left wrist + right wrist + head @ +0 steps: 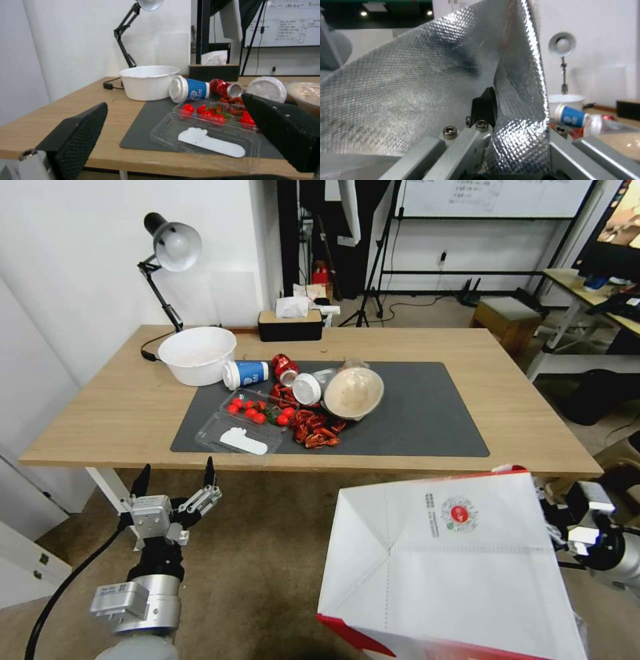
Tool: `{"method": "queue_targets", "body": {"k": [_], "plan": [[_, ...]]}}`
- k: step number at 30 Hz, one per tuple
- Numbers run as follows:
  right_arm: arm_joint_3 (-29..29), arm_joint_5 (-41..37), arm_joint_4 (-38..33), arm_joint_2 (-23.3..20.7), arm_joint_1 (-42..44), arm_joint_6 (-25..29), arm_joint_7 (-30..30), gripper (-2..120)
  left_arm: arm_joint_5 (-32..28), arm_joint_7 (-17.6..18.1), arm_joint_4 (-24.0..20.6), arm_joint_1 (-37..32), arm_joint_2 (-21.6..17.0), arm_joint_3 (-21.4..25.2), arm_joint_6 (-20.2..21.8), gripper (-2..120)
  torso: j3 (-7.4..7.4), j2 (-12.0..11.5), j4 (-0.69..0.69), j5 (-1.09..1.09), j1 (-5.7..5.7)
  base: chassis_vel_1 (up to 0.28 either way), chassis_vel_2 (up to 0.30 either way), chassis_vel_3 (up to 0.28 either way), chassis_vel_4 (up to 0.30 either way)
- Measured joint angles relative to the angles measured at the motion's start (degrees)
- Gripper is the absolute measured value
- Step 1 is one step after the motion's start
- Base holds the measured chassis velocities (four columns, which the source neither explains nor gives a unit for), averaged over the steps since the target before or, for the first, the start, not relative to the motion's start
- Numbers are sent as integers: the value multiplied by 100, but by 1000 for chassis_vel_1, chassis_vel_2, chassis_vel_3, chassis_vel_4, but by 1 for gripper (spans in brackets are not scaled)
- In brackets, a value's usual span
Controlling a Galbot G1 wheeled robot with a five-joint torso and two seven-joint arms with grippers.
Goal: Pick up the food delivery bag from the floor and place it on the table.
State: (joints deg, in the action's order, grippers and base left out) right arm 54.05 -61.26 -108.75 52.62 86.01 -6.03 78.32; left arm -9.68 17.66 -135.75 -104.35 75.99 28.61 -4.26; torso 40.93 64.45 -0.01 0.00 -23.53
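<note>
Head view: food delivery bag (453, 567) raised off the floor (267, 553), tipped, white creased paper base with round red logo facing up, red edge low, short of the table (527, 413) edge. Right gripper (557, 513) at the bag's far rim, largely hidden. Left gripper (175, 480) forearm upright, fingers spread wide, empty, below the table edge.

Left wrist view: black, dimpled fingers (80, 135) parted; between and beyond them clear plastic tray (206, 135), cherry tomatoes (216, 113), white bowl (148, 81), toppled blue cup (190, 88) on dark grey mat (146, 125).

Right wrist view: quilted silver foil lining (420, 100); black finger (485, 107) pressed against the foil wall, gripping the bag wall.
</note>
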Motion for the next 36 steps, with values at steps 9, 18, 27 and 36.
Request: {"method": "queue_targets", "body": {"k": [9,18,27,36], "plan": [[253,-401,-135,-162,41,55,-438,0,15,-19,3,-3,12,-28,-9,100,-6,-9,0,0,5,0,0,0,0],[589,-715,-148,-379,81,102,-801,0,18,-24,4,2,7,-41,-18,100,-9,-16,0,1,7,0,0,0,0],[1213,-1657,-358,-792,185,267,-2228,0,12,-26,46,22,-5,-51,-46,100,-14,-26,0,0,12,0,0,0,0],[1372,-2137,-716,-1412,-153,351,-5453,0,-4,-18,90,37,-18,-49,-98,100,-19,-33,-1,-1,15,0,0,0,0]]}}
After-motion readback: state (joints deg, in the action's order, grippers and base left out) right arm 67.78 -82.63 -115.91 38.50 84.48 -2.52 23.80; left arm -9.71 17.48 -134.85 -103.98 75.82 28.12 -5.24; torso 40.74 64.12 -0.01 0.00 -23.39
